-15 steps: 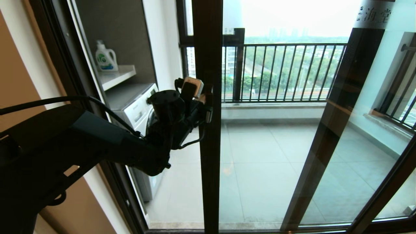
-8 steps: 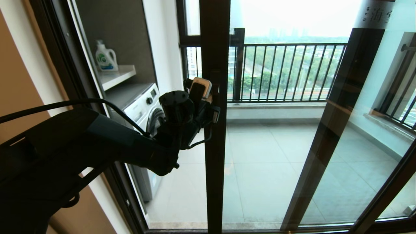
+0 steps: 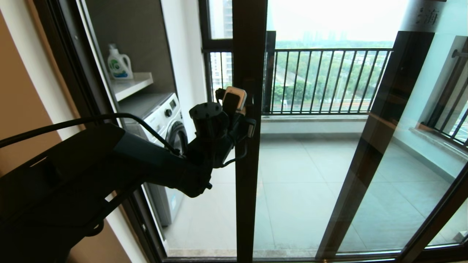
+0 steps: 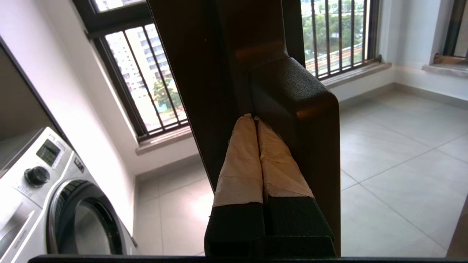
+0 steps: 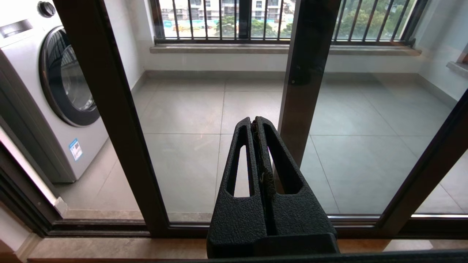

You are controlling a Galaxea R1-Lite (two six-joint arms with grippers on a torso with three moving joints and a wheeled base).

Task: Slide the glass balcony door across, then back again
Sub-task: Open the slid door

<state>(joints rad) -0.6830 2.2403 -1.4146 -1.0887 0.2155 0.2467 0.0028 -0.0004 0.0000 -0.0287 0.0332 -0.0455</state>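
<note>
**Left gripper pressed to the door's handle stile**

The left gripper's (image 4: pixel 256 118) two tape-wrapped fingers (image 4: pixel 239 160) were pressed flat together, nothing between them, their tips pushed into the corner where the black bar handle (image 4: pixel 303 120) met the dark frame of the glass balcony door (image 3: pixel 250 146). In the head view that gripper (image 3: pixel 245 109) sat at mid-height, just right of centre, against the door's vertical stile, with the left arm (image 3: pixel 109 164) reaching in from the lower left of the frame.

The door's stile stood a little right of the middle of the head view, its glass stretching to the right, and a frosted strip with Chinese characters (image 3: pixel 426 16) showed in the upper right corner. Left of the stile the opening was bare of glass.

The right gripper (image 5: pixel 256 124) hung low before the glass, its black fingers (image 5: pixel 241 164) closed on each other and holding nothing.

Through the opening, at the upper left of the head view, a recessed alcove held a white shelf (image 3: pixel 133 84) with a detergent bottle (image 3: pixel 119 64) standing upright on it. Beneath the shelf stood a front-loading washing machine (image 3: pixel 164 120), its round door shut; what lay in the drum I could not tell. Beyond lay the tiled balcony floor (image 3: pixel 310 175) and the black railing (image 3: pixel 329 80).
</note>
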